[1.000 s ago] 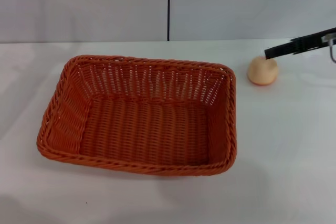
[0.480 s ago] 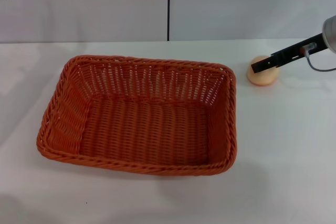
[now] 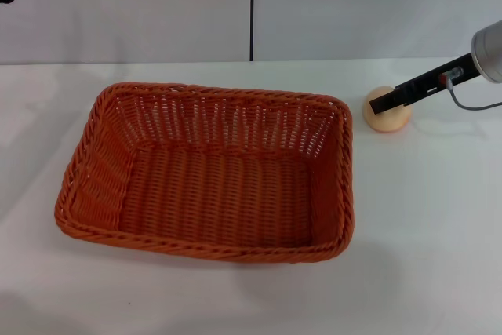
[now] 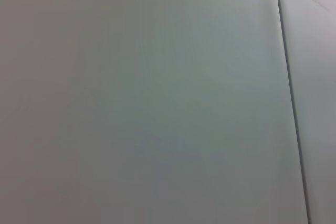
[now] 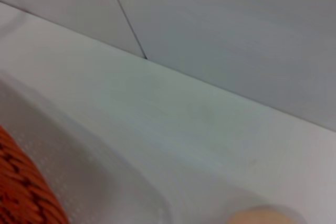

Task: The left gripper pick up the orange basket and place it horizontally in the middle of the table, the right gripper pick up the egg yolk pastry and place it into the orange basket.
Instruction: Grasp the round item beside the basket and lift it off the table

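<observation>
basket [image 3: 208, 174] woven, rectangular | round pastry [image 3: 386, 112] under right gripper [image 3: 382, 103] | grip unclear

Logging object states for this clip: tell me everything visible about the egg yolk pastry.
The egg yolk pastry is a small round bun, pale peach-cream, and looks whole. It sits on the white table, right of the orange basket and apart from its rim. The right gripper crosses over its top; contact cannot be confirmed. A sliver of it shows in the right wrist view.
</observation>
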Robot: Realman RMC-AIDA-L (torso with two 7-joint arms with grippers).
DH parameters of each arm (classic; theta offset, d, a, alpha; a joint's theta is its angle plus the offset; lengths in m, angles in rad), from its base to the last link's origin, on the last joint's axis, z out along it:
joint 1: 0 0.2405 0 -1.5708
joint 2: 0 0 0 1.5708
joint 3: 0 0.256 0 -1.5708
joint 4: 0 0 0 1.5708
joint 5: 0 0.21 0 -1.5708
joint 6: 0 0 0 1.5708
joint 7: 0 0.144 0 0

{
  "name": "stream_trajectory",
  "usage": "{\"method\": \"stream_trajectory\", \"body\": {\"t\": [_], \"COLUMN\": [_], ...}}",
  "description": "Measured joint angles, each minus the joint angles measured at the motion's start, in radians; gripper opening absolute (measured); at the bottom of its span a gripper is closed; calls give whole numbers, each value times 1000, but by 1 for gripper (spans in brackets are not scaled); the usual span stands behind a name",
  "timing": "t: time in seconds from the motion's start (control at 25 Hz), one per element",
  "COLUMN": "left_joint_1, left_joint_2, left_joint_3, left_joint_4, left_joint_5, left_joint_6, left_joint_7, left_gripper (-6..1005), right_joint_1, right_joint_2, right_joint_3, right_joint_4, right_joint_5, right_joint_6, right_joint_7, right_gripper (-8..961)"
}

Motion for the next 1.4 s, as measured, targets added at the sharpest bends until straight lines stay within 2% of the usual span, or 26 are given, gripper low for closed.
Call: {"method": "stream_trajectory", "body": {"t": [0.28, 0.48, 0.64, 0.8, 1.16, 1.2, 1.24, 1.36, 1.4], "left_joint_1": [7, 9, 11, 13, 14, 14, 14, 14, 15], "left_joint_2": [0, 0, -2, -1, 0, 0, 0, 0, 0], "left_joint_3": [0, 0, 0, -1, -3, -3, -3, -3, -3], "left_joint_4": [0, 0, -6, -14, -14, -14, -14, -20, -23], "left_joint_5": [0, 0, 0, 0, 0, 0, 0, 0, 0], "left_joint_6": [5, 5, 6, 8, 19, 19, 19, 22, 24], "left_joint_7": [-8, -10, -11, -11, -11, -11, -11, -11, -11], "left_gripper": [567, 567, 566, 566, 565, 565, 565, 565, 565], "right_joint_1": [-8, -14, -27, -61, -78, -81, -81, -98, -117], "right_joint_2": [0, 1, 6, 27, 31, 33, 33, 42, 52], "right_joint_3": [1, -5, -6, -5, 2, 4, 4, 7, 8], "right_joint_4": [-4, -5, -24, -98, -117, -124, -124, -159, -200], "right_joint_5": [0, 0, 0, 0, 3, 5, 5, 11, 26], "right_joint_6": [-6, 1, 2, -1, -5, -5, -5, -6, -14], "right_joint_7": [2, 3, 3, 3, 3, 3, 3, 3, 3], "right_gripper": [386, 286, 254, 230, 194, 148, 142, 123, 116]}}
